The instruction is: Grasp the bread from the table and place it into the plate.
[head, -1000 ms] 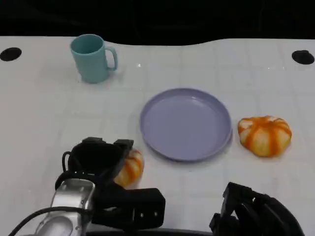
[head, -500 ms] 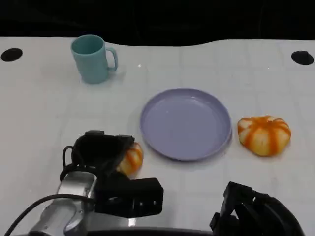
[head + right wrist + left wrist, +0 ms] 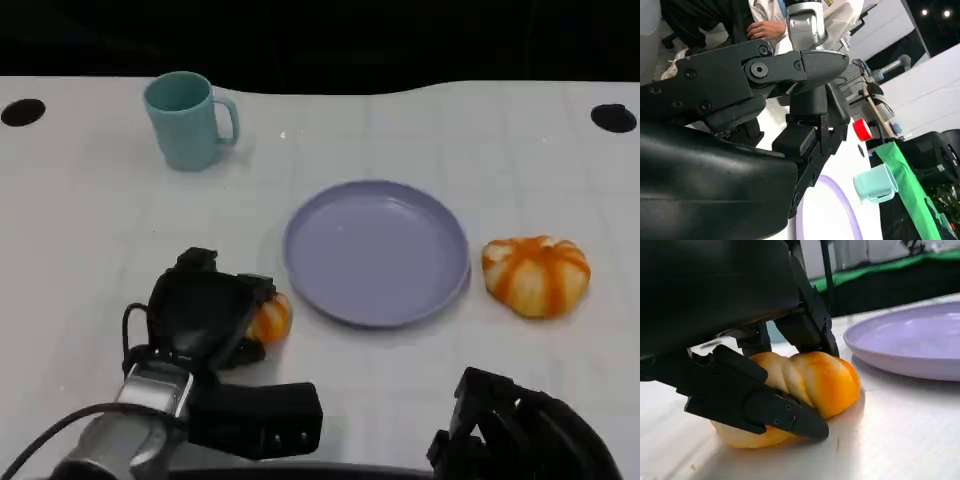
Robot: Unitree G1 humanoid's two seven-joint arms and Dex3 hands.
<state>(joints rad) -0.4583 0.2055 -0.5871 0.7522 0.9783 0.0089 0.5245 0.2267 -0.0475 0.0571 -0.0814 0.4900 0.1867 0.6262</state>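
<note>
The left hand sits on the near left part of the white table, closed over a small orange-and-white bread roll. In the left wrist view the fingers wrap the roll from both sides, one pressed along its near flank and others against its far side, while the roll's underside rests on the table. So the bread is gripped but not yet lifted.

The relation that matters now is roll to plate. The lilac plate lies just to the right of the held roll and slightly farther away, its near-left rim close beside the roll but apart from it. In the left wrist view the plate's rim stands a little above the table, so in my judgement the roll must go up before it goes right, or it will bump that rim.

The right hand hovers well above the table at the near right edge, holding nothing; whether its fingers are spread or curled I cannot tell. A second, larger orange-striped bread lies right of the plate, nearer that hand. A teal mug stands far left, well apart.
</note>
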